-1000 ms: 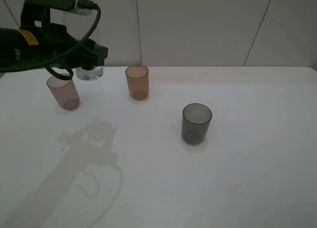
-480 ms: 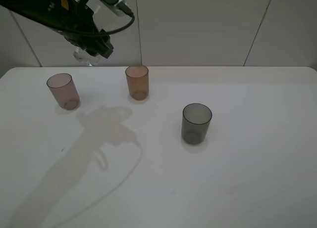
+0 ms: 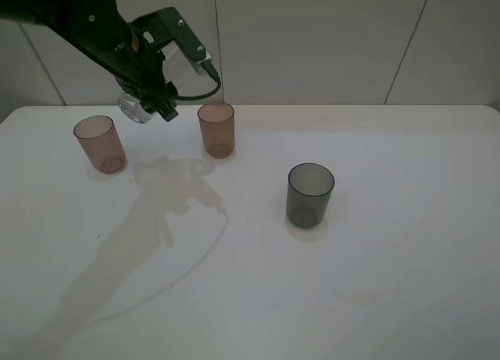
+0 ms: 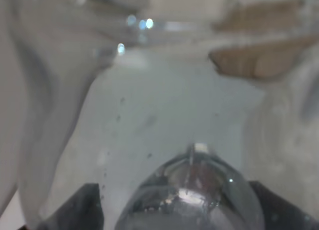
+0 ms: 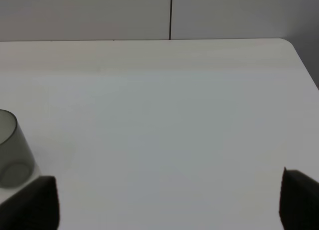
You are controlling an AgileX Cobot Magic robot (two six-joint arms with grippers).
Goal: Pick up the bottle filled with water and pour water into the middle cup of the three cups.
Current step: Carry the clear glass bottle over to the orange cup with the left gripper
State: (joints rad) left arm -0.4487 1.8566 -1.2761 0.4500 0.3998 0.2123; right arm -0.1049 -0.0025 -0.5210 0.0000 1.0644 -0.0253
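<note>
Left jaws, clamping the small clear glass bottle (image 3: 133, 108), have swung it near the translucent amber plastic tumbler (image 3: 216, 130); pouring seems next.

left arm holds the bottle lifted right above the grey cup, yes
No. The bottle is lifted, but between the pink cup and amber cup, nowhere near the grey cup; the exterior high view shows it.

left hand (image 3: 145, 104) held high, tilted and clamped tight; right hand (image 5: 164, 202) spread wide open.
</note>
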